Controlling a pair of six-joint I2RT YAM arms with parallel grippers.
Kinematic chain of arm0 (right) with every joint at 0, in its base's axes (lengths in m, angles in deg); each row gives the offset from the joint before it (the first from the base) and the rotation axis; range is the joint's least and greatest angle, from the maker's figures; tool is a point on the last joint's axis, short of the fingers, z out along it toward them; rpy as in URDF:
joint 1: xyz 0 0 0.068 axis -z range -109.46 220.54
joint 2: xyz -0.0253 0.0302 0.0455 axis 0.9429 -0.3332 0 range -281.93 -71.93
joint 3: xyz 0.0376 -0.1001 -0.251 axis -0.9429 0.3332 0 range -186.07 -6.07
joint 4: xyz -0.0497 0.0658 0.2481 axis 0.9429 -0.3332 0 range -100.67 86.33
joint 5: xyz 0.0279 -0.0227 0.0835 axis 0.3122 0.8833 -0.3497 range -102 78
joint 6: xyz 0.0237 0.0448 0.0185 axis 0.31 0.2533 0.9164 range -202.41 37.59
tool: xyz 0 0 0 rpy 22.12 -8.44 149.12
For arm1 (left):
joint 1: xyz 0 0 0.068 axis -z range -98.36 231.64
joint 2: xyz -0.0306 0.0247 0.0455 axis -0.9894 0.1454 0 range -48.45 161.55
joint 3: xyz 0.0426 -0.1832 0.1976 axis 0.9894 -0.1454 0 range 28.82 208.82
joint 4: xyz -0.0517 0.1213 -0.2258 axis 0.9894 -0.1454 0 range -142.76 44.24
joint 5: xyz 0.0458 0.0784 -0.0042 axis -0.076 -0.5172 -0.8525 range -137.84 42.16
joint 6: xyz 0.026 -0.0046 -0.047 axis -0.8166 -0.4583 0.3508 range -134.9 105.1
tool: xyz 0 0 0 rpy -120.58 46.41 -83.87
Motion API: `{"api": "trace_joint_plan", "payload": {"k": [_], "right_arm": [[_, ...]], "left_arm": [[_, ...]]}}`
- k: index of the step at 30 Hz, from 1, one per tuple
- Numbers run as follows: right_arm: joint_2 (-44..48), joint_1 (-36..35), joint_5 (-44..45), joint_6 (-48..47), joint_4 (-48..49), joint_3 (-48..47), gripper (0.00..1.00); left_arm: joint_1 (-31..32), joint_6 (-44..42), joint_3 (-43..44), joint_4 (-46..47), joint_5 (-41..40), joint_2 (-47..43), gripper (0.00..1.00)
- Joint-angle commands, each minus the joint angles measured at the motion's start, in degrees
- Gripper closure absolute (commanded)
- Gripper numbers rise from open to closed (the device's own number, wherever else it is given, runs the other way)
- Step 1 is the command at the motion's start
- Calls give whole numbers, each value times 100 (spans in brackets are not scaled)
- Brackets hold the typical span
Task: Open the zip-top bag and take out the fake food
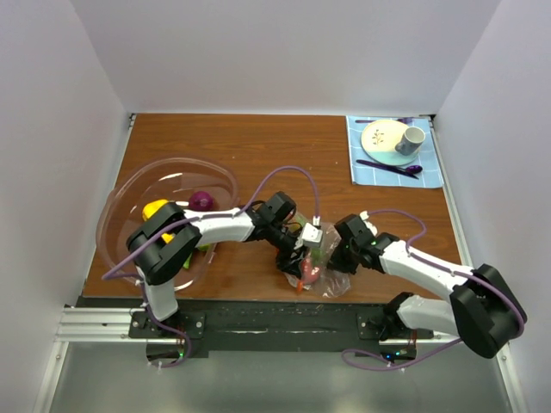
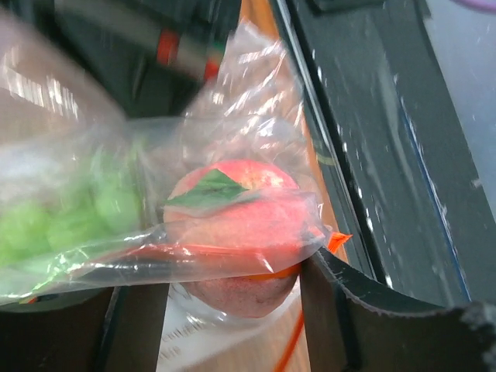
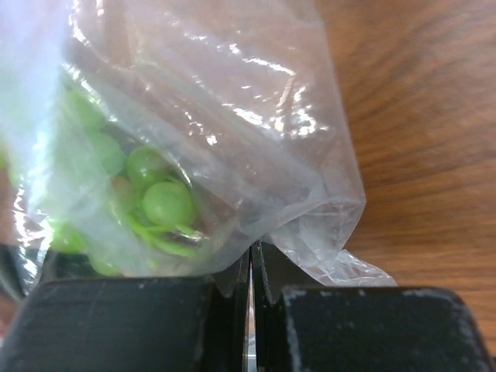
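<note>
The zip-top bag [image 1: 327, 280] lies crumpled on the counter [image 1: 258, 146] at its near edge, between the two tools, which meet over it from either side.

The right tool [image 3: 249, 273] is clenched. Its two dark fingers are pressed together with a fold of the bag's clear film [image 3: 256, 132] pinched in the seam between them. Just beyond its fingertips, inside the bag, sits a green cluster [image 3: 165, 204] of small round pieces.

In the left wrist view, the left tool [image 2: 232, 283] has its fingers [image 2: 341, 310] standing well apart. A pink-red fruit [image 2: 240, 209] with a green leaf fills the gap between them, wrapped in the bag [image 2: 256, 116]. I cannot tell whether the fingers press on the fruit or merely flank it. The orange-red zip strip [image 2: 335, 241] shows at the tip of one finger and runs under the fruit. The green cluster [image 2: 70, 217] is blurred off to the other side.

From above, the left tool [image 1: 297, 258] and the right tool [image 1: 341, 256] stand close together over the bag. Well behind the left tool, by its arm's elbow, a large clear bowl [image 1: 129, 185] holds more fake food: a purple piece [image 1: 202, 200] and a yellow piece [image 1: 155, 208]. Far beyond the right tool, a plate [image 1: 380, 135] and a cup [image 1: 411, 139] rest on a blue mat [image 1: 430, 176].
</note>
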Motion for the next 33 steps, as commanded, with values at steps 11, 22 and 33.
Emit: {"api": "trace_joint_plan", "payload": {"k": [11,22,33], "right_arm": [[688,2,1308,146,-1572,-352,100],[776,2,913,-203,-862,-265,100],[416,2,1387,-987,-606,-1091,57]], "left_arm": [[-1809,-1625,195,-2695,-268,-1103,62],[-1845,-1353,-306,-2415,-400,-1360,0],[-1845,-905,-429,-1581,-865,-1324,0]]}}
